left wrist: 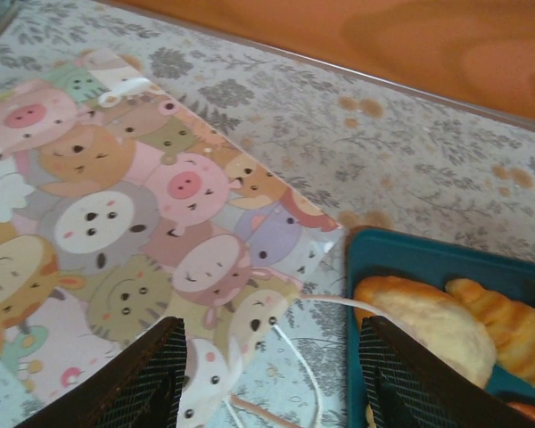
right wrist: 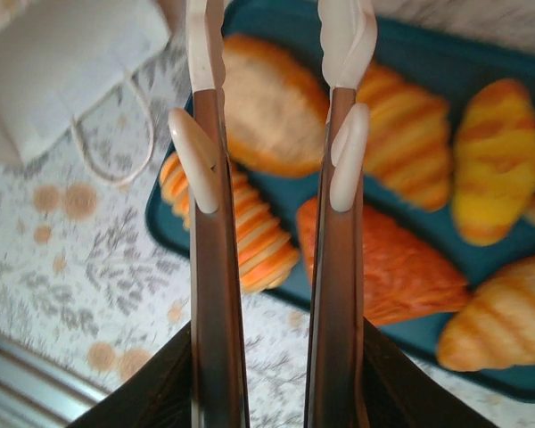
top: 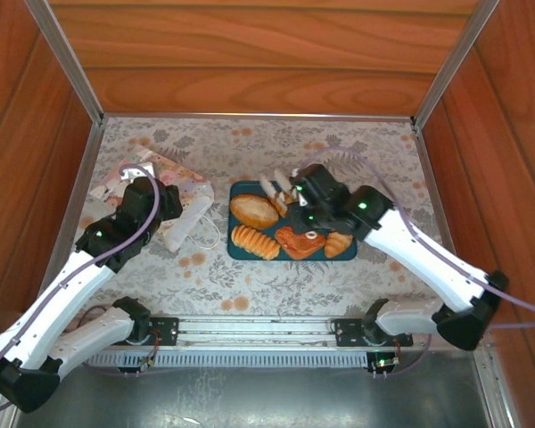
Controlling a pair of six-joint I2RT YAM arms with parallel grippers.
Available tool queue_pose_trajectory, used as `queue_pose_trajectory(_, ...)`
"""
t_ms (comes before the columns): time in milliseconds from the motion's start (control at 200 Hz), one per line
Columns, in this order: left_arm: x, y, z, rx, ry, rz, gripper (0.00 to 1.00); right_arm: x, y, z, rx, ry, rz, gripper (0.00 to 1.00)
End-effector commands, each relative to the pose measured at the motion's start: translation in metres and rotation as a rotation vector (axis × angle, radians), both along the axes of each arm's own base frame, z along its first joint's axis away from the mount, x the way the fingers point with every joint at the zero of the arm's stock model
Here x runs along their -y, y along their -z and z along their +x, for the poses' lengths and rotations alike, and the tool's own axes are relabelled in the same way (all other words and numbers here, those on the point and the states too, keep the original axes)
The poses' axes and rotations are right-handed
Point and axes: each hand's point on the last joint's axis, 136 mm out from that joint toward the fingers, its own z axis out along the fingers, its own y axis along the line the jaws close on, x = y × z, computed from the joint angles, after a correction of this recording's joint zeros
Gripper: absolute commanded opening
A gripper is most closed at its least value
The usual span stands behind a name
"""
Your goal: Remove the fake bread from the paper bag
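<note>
Left wrist: left tool part open over cartoon-animal paper bag; teal tray at lower right

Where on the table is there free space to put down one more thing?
Free: the cloth strip between the back wall and the teal tray; also the near strip between tray and arm bases. Crowded: the tray, full of fake bread, and the left side under the paper bag.

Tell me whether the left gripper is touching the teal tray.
Apart. The top external view shows the left gripper over the paper bag, cloth lying between it and the teal tray.
</note>
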Motion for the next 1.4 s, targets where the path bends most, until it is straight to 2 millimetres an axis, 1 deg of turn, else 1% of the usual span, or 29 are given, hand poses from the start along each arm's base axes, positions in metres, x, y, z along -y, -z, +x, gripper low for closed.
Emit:
queue_pose_trajectory(0,-0.026,0.013,-0.019,-0.060,-0.076,0.036,0.56,0.043,-0.008,0.016,0.102,0.160,-0.052,0.39)
queue_pose_trajectory(35,-0.027,0.016,-0.024,-0.078,-0.063,0.031,0.57,0.052,-0.010,0.017,0.108,0.184,-0.041,0.39)
queue_pose_trajectory(105,-0.010,0.019,-0.032,-0.100,0.067,0.025,0.58,0.066,-0.014,0.018,0.125,0.221,-0.020,0.39)
queue_pose_trajectory(200,0.028,0.023,-0.039,-0.145,0.344,0.080,0.58,0.078,-0.012,0.019,0.123,0.253,0.005,0.39)
queue_pose_trajectory(270,0.050,0.020,-0.040,-0.143,0.473,0.167,0.62,0.084,-0.010,0.019,0.115,0.269,0.009,0.39)
queue_pose_trajectory(345,0.076,0.022,-0.043,-0.148,0.632,0.252,0.65,0.089,-0.007,0.018,0.105,0.281,0.011,0.39)
queue_pose_trajectory(375,0.084,0.025,-0.043,-0.161,0.681,0.270,0.65,0.091,-0.005,0.018,0.101,0.287,0.008,0.39)
queue_pose_trajectory(415,0.089,0.029,-0.041,-0.185,0.708,0.288,0.65,0.095,-0.003,0.017,0.097,0.297,0.003,0.39)
queue_pose_trajectory(465,0.091,0.033,-0.037,-0.211,0.718,0.315,0.65,0.100,-0.001,0.015,0.092,0.313,0.003,0.39)
queue_pose_trajectory(575,0.090,0.039,-0.024,-0.242,0.718,0.406,0.64,0.110,-0.002,0.011,0.101,0.337,0.016,0.39)
queue_pose_trajectory(660,0.091,0.042,-0.016,-0.264,0.717,0.454,0.59,0.119,-0.002,0.009,0.106,0.361,0.017,0.39)
queue_pose_trajectory(720,0.096,0.049,-0.015,-0.297,0.744,0.462,0.55,0.126,-0.002,0.007,0.104,0.379,0.014,0.39)
queue_pose_trajectory(800,0.100,0.061,-0.017,-0.363,0.772,0.465,0.47,0.130,-0.002,0.006,0.101,0.391,0.023,0.40)
queue_pose_trajectory(870,0.096,0.070,-0.015,-0.426,0.754,0.502,0.40,0.131,-0.001,0.005,0.096,0.394,0.031,0.40)
queue_pose_trajectory(935,0.092,0.073,-0.014,-0.469,0.743,0.539,0.34,0.132,-0.001,0.005,0.093,0.397,0.036,0.40)
queue_pose_trajectory(975,0.092,0.073,-0.013,-0.485,0.741,0.551,0.28,0.132,-0.001,0.005,0.092,0.397,0.040,0.39)
queue_pose_trajectory(1065,0.095,0.072,-0.011,-0.493,0.749,0.553,0.12,0.131,-0.001,0.006,0.087,0.397,0.045,0.40)
queue_pose_trajectory(1130,0.098,0.066,-0.008,-0.483,0.734,0.542,0.00,0.130,0.000,0.006,0.084,0.399,0.048,0.40)
queue_pose_trajectory(1269,0.103,0.042,0.002,-0.421,0.699,0.511,0.00,0.131,0.002,0.005,0.079,0.403,0.054,0.39)
queue_pose_trajectory(1334,0.101,0.023,0.011,-0.369,0.652,0.517,0.00,0.129,0.002,0.005,0.079,0.400,0.065,0.40)
queue_pose_trajectory(1394,0.096,0.000,0.021,-0.308,0.601,0.518,0.00,0.128,0.003,0.005,0.076,0.398,0.072,0.40)
